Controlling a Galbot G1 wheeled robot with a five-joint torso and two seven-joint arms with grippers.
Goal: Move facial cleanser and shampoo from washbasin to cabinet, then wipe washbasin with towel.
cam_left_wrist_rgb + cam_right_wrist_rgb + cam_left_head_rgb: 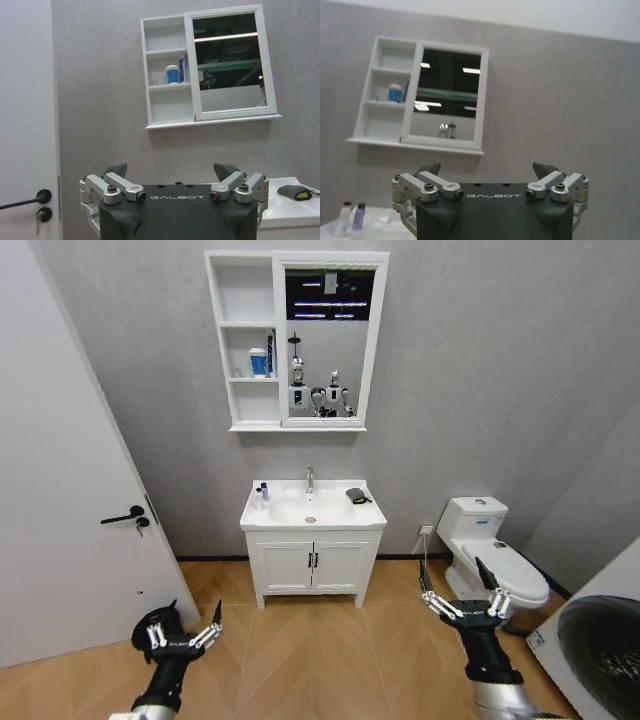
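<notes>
Nearest the camera, the black left gripper (186,629) hangs low over the herringbone wooden floor (330,650), its silver-linked fingers spread apart with nothing between them. The black right gripper (462,598) hangs at about the same height on the other side, its fingers likewise spread and empty.

Farther off, against the grey wall, stands the white rectangular ceramic washbasin (313,510) on a low white two-door vanity cupboard (313,565). Two small bottles (261,493), one with a dark cap, stand together at the basin top's left rear corner, beside the chrome tap (309,479). The small dark grey-black folded towel (356,495) lies on the basin top's right rear part, well apart from the bottles. A white toilet (495,555) sits to the right of the vanity, and a white door with a black handle (125,517) is on the left.

Above the washbasin hangs the white wall cabinet (296,340) with open shelves on its left and a mirror panel on its right. A blue-and-white cup (258,361) stands on the middle shelf.
</notes>
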